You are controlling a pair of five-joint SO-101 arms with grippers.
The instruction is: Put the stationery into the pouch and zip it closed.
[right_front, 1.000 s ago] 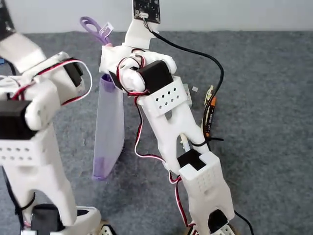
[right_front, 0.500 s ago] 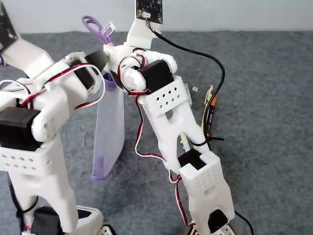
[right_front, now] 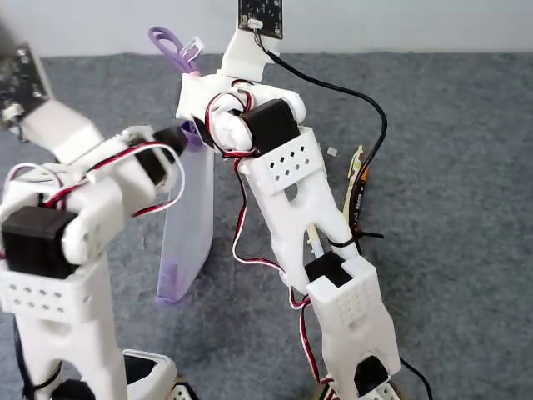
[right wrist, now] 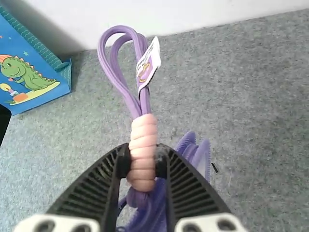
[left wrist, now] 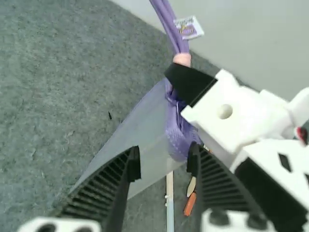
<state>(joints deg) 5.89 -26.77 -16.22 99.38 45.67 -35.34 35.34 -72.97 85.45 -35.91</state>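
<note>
where the high view looks down on the grey table, the translucent purple pouch hangs left of centre between the two white arms, its lower end down at the table, and pens lie right of centre. from the left wrist, the left claw is spread, its jaws on either side of the pouch's purple end; whether they touch it i cannot tell. from the right wrist, the right claw pinches the pink pull on the pouch's purple cord loop, which carries a small tag.
</note>
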